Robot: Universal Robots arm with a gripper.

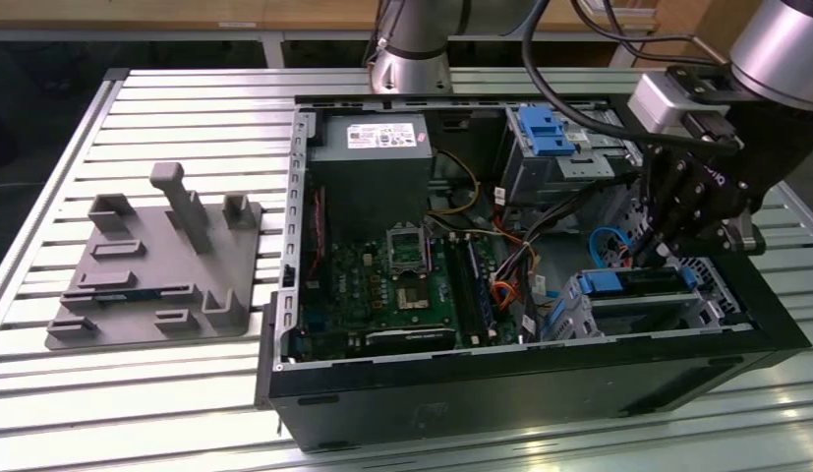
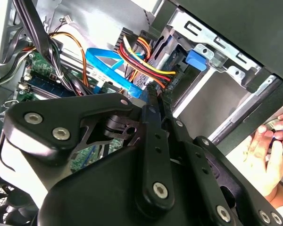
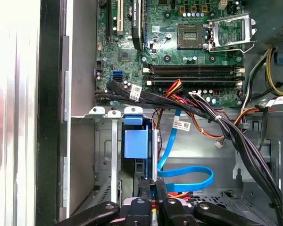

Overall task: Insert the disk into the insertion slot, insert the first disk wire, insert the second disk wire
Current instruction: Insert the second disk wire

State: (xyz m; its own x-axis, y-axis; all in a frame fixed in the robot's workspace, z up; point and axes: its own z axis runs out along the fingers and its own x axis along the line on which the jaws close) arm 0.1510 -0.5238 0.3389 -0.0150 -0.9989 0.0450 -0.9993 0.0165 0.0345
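Disk (image 1: 638, 283): seated in insertion slot (image 1: 701, 295), PC case (image 1: 511, 383) corner nearest camera in exterior view, on slatted worktop (image 1: 183, 98). Claw (image 3: 153, 188): fingers pressed together, pinching a black connector at disk's rear edge. Blue cable (image 3: 186, 176) loops beside it.

Matt black metal gripper (image 3: 153, 190); bare silver metal insertion slot (image 1: 701, 305); disk (image 1: 636, 282) in glossy blue plastic carrier; ribbed shiny aluminium table (image 1: 183, 98); matt grey plastic fixture (image 1: 157, 265).
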